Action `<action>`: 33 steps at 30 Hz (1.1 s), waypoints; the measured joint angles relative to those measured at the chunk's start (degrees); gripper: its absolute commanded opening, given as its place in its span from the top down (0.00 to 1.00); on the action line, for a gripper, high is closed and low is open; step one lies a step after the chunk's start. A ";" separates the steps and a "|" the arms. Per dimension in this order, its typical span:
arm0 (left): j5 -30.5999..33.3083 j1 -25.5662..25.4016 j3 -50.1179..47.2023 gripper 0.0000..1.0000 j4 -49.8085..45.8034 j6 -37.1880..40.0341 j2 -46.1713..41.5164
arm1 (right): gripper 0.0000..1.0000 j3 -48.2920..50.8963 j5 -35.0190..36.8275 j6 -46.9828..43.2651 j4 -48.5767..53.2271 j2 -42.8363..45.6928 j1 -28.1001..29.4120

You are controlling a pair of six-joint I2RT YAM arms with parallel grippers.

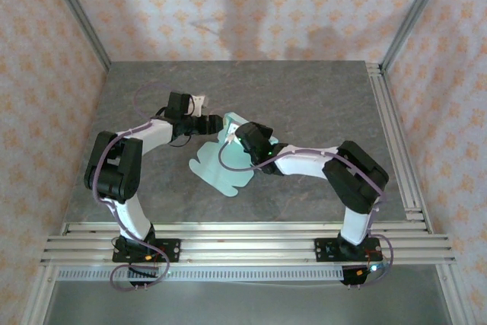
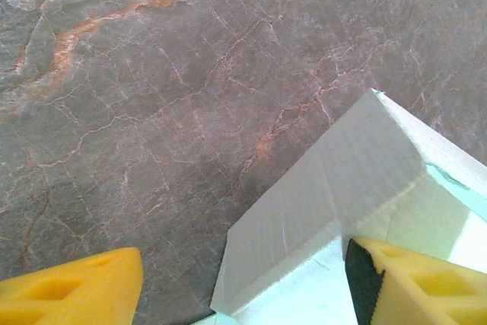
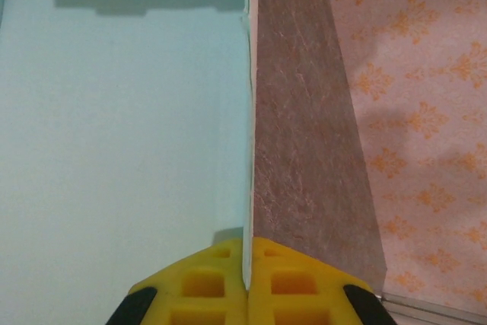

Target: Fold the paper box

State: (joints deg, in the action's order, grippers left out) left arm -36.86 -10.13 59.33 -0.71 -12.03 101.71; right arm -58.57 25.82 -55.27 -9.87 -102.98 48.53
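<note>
Mint-green card, the paper box [image 1: 217, 169] on a grey stone-patterned table [image 1: 319, 104]: my right gripper [image 3: 248, 253] pinches its raised wall, left gripper [image 2: 243, 264] gapes alongside.

The paper box [image 1: 217, 170] lies on the table [image 1: 319, 104] at the centre of the top view. The left gripper [image 1: 225, 122] meets its upper edge. Just below and to the right, the right gripper [image 1: 233, 139] pinches an upright flap.

You had one paper box [image 1: 219, 171] lying on one bench [image 1: 319, 112]. You had two arms, the left arm [image 1: 122, 165] and the right arm [image 1: 354, 176], and two end effectors, the left end effector [image 1: 215, 122] and the right end effector [image 1: 237, 139].
</note>
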 measured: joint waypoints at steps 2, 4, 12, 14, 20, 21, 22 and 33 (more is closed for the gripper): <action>0.11 0.00 -0.37 0.28 -0.04 0.15 -0.33 | 1.00 -0.42 -0.39 0.37 0.94 0.00 -0.11; 0.33 0.00 -0.94 0.28 -0.09 0.15 -0.74 | 1.00 -0.83 -0.76 0.90 1.79 0.00 -0.22; -0.24 0.66 -2.45 0.28 0.07 0.15 -2.25 | 1.00 -2.25 -2.69 3.04 4.87 0.00 -0.72; -0.39 0.81 -2.45 0.28 0.04 0.17 -2.25 | 1.00 -2.56 -3.04 3.52 5.62 0.00 -0.85; -0.44 0.87 -2.45 0.29 -0.07 0.59 -2.25 | 1.00 -4.33 -5.01 5.77 8.66 0.20 -1.33; -0.46 0.87 -2.45 0.29 -0.07 0.61 -2.25 | 1.00 -4.57 -5.25 6.03 9.03 0.33 -1.36; -0.52 0.87 -2.45 0.29 -0.09 0.63 -2.25 | 1.00 -4.79 -5.42 6.25 9.44 0.44 -1.40; -1.57 0.87 -2.43 0.34 -0.13 1.05 -2.25 | 1.00 -6.25 -6.05 7.56 12.09 0.85 -1.46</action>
State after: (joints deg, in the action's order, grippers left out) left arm -38.44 -9.26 56.90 -0.84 -10.98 99.46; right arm -64.82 19.77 -47.70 2.22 -102.13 47.07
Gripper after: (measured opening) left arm 0.665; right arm 0.051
